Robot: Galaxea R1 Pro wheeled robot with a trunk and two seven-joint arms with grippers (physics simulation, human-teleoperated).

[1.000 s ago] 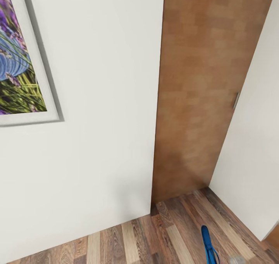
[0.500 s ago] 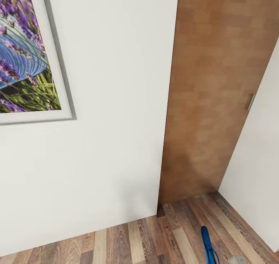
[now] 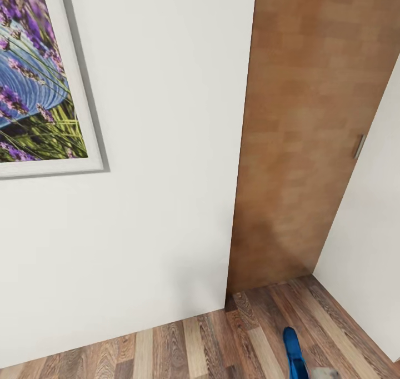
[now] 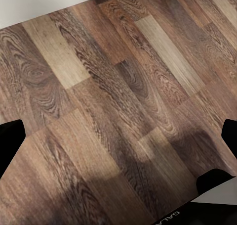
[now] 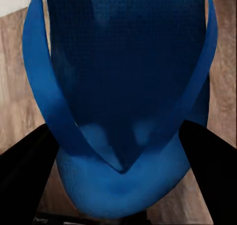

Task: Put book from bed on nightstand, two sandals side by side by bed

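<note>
Right gripper point(image 5: 118, 151) points down over the floor point(image 3: 183, 345), its dark fingers point(image 5: 24, 170) closed on either side of a blue sandal point(image 5: 123, 86). In the head view the sandal point(image 3: 293, 352) shows low, near the wall corner beside the wood door point(image 3: 311, 134). Left gripper point(image 4: 118, 136): fingers spread wide over bare planks point(image 4: 98, 86). White wall point(image 3: 166, 173) with a framed picture point(image 3: 39, 79) stands close ahead.

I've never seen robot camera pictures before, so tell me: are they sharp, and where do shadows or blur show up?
Head view: even, soft light, the framed picture tilted by the camera angle, a faint shadow low on the wooden door. Left wrist view: sharp floor grain with a dark shadow patch. Right wrist view: the blue sandal is very close, its edges soft.
</note>
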